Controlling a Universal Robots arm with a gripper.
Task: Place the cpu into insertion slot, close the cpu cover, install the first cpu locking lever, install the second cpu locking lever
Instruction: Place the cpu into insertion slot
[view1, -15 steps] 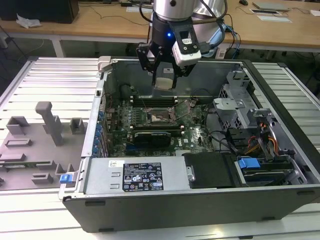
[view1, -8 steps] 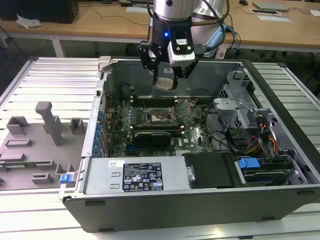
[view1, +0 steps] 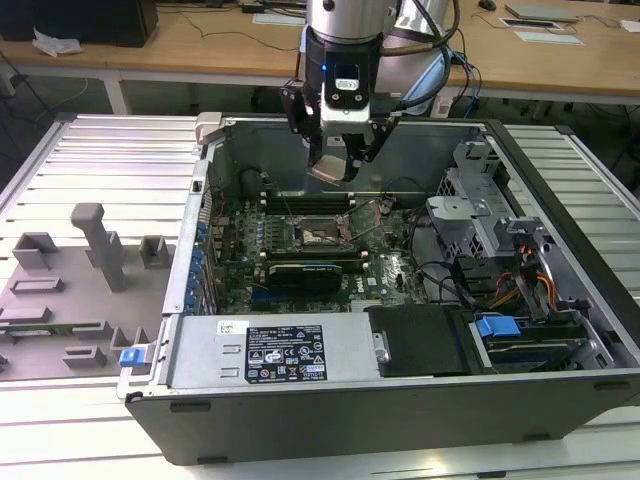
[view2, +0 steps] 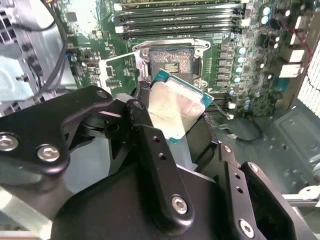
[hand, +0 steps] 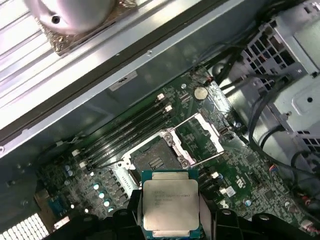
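Cpu (hand: 171, 202) in gripper (view1: 337, 162), above insertion slot (hand: 155, 159)

In the second wrist view, the gripper (view2: 176, 127) is holding the cpu (view2: 177, 106) by its edges between black fingers (view2: 147, 132), with the silvery top facing the camera and tilting slightly. The chip is hanging above the green motherboard (view2: 250, 75), partly overlapping the bare insertion slot (view2: 169, 60). The cpu cover (view2: 105, 75) is lying flipped open just beside the socket, with memory slots (view2: 180, 22) running beyond.
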